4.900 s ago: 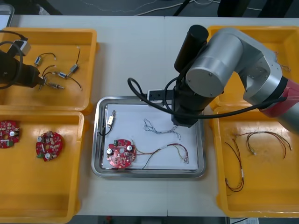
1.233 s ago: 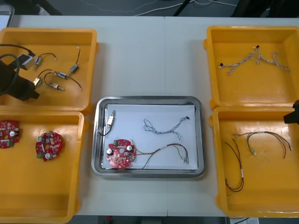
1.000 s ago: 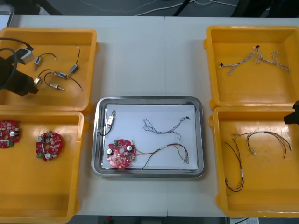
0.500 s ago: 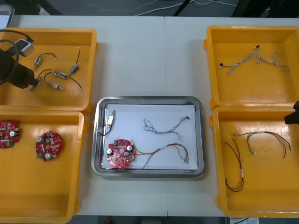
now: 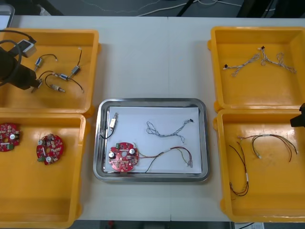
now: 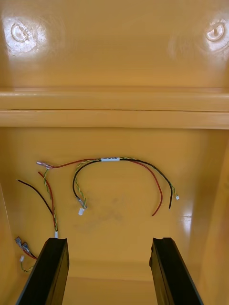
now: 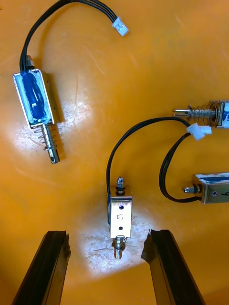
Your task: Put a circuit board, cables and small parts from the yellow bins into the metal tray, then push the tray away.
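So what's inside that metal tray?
A round red circuit board, a twisted blue and white cable, a red and yellow cable and a small metal part, on a white lining hiding the floor of the metal tray.

We identify the left arm [image 5: 12,72] as a matt black housing. 1 black wrist cable [image 5: 9,32] loops over it to a small grey-white connector block [image 5: 25,46]. The left gripper [image 7: 107,233] carries 2 black fingers [image 7: 52,269]: flat slabs with squared tips and slightly rough edges. The right gripper [image 6: 109,240] carries 2 fingers [image 6: 50,274] of the same slab form, smooth-faced with a faint sheen. The right arm [image 5: 300,117] presents 1 small black corner.
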`<state>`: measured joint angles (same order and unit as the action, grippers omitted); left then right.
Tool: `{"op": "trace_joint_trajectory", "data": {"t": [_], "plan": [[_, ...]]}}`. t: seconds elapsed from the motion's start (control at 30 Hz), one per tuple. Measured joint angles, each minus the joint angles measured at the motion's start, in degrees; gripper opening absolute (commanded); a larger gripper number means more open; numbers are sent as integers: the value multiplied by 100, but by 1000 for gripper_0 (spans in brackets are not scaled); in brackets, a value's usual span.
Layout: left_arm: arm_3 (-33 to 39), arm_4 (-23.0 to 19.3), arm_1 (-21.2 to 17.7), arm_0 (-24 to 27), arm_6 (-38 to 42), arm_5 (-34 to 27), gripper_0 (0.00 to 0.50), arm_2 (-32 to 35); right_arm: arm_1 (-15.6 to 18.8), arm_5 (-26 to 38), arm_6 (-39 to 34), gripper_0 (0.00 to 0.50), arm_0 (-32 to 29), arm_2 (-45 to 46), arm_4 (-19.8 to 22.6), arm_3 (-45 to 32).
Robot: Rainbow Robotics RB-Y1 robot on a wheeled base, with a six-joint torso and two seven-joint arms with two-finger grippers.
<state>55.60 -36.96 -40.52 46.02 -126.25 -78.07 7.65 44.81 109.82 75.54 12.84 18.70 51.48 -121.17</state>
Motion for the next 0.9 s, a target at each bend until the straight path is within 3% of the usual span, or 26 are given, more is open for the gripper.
{"op": "trace_joint_trajectory", "data": {"t": [0.9], "plan": [[-552, 109, 10, 305, 0, 85, 479, -163, 1, 0, 0, 500, -1, 3, -2, 1]]}}
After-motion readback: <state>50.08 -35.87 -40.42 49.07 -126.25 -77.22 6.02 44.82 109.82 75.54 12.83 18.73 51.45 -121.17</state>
